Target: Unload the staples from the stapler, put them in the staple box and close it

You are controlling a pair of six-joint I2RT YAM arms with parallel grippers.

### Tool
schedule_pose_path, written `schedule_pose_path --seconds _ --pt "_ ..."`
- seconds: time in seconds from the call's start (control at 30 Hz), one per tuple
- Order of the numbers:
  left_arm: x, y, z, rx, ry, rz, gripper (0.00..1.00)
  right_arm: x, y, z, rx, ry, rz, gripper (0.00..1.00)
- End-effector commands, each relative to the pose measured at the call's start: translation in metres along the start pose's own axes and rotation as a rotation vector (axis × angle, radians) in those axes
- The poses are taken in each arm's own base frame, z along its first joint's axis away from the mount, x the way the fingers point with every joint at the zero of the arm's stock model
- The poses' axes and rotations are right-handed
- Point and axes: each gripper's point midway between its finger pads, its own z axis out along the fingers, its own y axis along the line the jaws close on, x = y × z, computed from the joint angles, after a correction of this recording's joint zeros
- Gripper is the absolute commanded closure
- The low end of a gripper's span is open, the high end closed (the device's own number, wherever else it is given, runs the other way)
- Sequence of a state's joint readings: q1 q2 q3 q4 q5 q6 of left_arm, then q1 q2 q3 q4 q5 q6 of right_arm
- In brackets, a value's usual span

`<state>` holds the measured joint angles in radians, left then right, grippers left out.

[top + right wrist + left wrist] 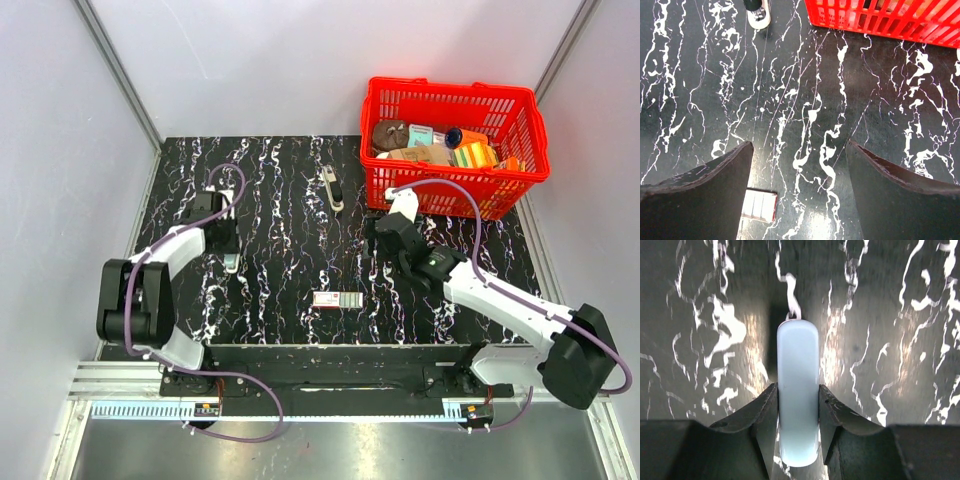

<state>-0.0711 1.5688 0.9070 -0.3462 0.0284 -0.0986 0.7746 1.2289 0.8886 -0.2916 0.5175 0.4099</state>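
Left gripper (797,390): my jaws pinch the stapler (797,355) across its middle, with one dark finger pressed against each long side.
Stapler, left wrist view: it is a pale rounded bar running up the middle of the frame. It lies flat on the black, white-veined table (900,365), and a dark strip shows along its upper left edge.
Stapler, top view: only a short pale tip shows just below my left gripper, left of centre. The rest is hidden under me.
Right gripper (799,145): my jaws are spread wide over the table, and only the table and a corner of the pink-and-green box show between them.
Right wrist view only: a corner of the pink-and-green box (759,206) peeps out beside the finger at lower left. The end of a slim dark-and-pale object (758,14) sits at the top left edge, and I cannot tell what it is.
Top view only: the box lies flat at lower centre, between my two arms. The slim object lies at upper centre, just left of the red basket (450,88). The basket stands at upper right and holds cartons and a round brown thing.
Writing: the box has printed panels and the cartons in the basket carry labels, but all of it is too small to read.
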Motion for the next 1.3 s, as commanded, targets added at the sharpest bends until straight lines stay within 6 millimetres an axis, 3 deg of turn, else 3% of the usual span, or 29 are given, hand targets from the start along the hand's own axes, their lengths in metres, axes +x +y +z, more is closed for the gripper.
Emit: schedule_pose_path --seconds 0.0,0.1,0.33,0.57,0.6,0.7,0.8,0.87,0.93,1.03,1.27 --pt "0.018 0.001 -0.023 -0.001 0.015 -0.011 0.76 0.005 -0.005 -0.007 0.023 -0.01 0.015 0.2" --pt "0.023 -0.013 -0.026 0.059 0.016 -0.002 0.75 0.013 -0.005 -0.005 0.024 0.002 0.011 0.2" --pt "0.037 -0.036 -0.011 0.088 0.113 -0.036 0.78 0.026 0.006 -0.002 0.037 0.015 -0.035 0.21" --pt "0.048 -0.072 -0.004 0.172 0.173 -0.052 0.7 0.036 0.02 -0.001 0.035 0.029 -0.082 0.2" --pt "0.049 -0.076 -0.005 0.196 0.179 -0.057 0.65 0.036 0.024 -0.001 0.027 0.031 -0.083 0.19" --pt "0.047 -0.086 -0.01 0.245 0.182 -0.064 0.24 0.037 0.032 0.001 0.017 0.037 -0.094 0.16" --pt "0.038 -0.094 -0.024 0.295 0.158 -0.064 0.08 0.035 0.047 0.003 -0.001 0.042 -0.11 0.13" --pt "0.026 -0.095 -0.035 0.31 0.126 -0.061 0.03 0.032 0.061 0.005 -0.02 0.039 -0.111 0.11" --pt "0.015 -0.091 -0.047 0.325 0.092 -0.074 0.01 0.026 0.083 0.007 -0.047 0.034 -0.11 0.09" --pt "-0.007 -0.067 -0.063 0.323 0.023 -0.127 0.01 0.026 0.118 0.013 -0.084 0.038 -0.138 0.07" --pt "-0.046 0.013 -0.098 0.181 -0.109 -0.136 0.01 0.028 0.211 0.029 -0.333 0.067 -0.222 0.05"
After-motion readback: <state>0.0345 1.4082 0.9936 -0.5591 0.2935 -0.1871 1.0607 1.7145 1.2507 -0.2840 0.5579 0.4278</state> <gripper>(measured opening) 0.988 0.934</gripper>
